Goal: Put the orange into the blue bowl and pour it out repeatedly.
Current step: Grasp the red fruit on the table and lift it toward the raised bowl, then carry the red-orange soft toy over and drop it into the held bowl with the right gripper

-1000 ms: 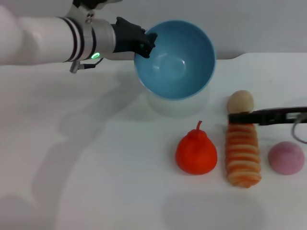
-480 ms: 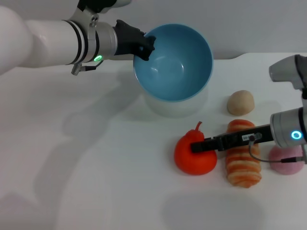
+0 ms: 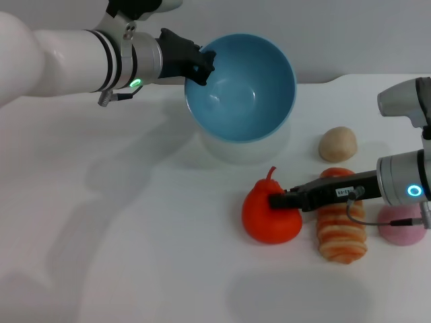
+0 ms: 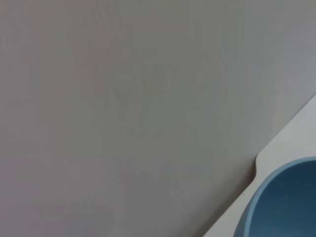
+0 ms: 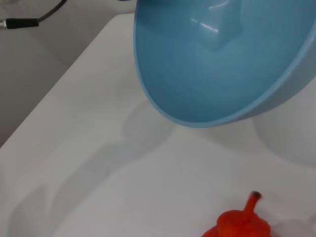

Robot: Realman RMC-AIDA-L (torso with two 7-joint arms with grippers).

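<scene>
You are looking at a lab-style test bench, not a home or kitchen. The surface [image 3: 135, 256] is plain white and backed by a bare grey wall [image 4: 123, 98], with no furniture or decoration around it. What sits on it looks like toy food: an orange [image 3: 271, 214], a striped loaf [image 3: 341, 232], a tan bun [image 3: 337, 143] and a pink ball [image 3: 402, 229]. A loose cable [image 5: 29, 19] hangs near the surface's edge.

Bright even light; soft shadows on table [image 3: 135, 222]; slight blur.
</scene>
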